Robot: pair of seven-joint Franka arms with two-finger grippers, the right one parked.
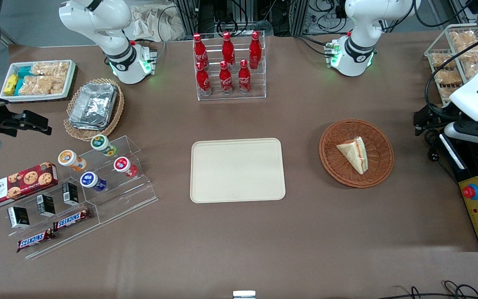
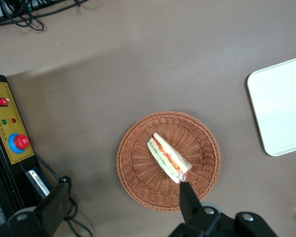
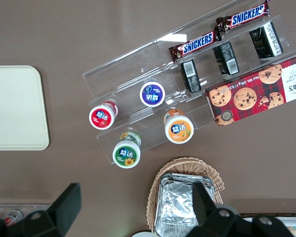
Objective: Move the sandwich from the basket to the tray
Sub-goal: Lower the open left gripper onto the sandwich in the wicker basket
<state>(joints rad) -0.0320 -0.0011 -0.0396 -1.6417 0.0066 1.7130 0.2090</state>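
**Soft wedge, loose basket: plenty to fumble**

Standing at the front camera, I see the sandwich [image 1: 355,153] lying on its side near the middle of the round reddish basket [image 1: 330,162]. Its narrow end points to about ten o'clock and its filling edge faces roughly two. The gripper [image 2: 119,200] hangs above the table at the working arm's end. It is off the basket's rim at about two o'clock, its fingers are spread wide and it holds nothing.

My worries from here:
- The bread looks soft, so a hard pinch could crush it or squeeze the filling out.
- The wedge tapers, so a grip near the thin end could let it slide free.
- A fingertip that comes down too low could snag the weave and drag or tip the light basket.
- A loose hold might drop it on the bare table before it reaches the tray [image 1: 237,170], which sits at the basket's nine o'clock.

As for containers, the basket holds only the sandwich and the tray has nothing on it. Toward the parked arm's end, a tan wicker basket [image 1: 73,128] carries foil trays and a white tray [image 1: 73,79] holds snack packets. At the tray's twelve o'clock, a clear rack [image 1: 230,93] holds red bottles.
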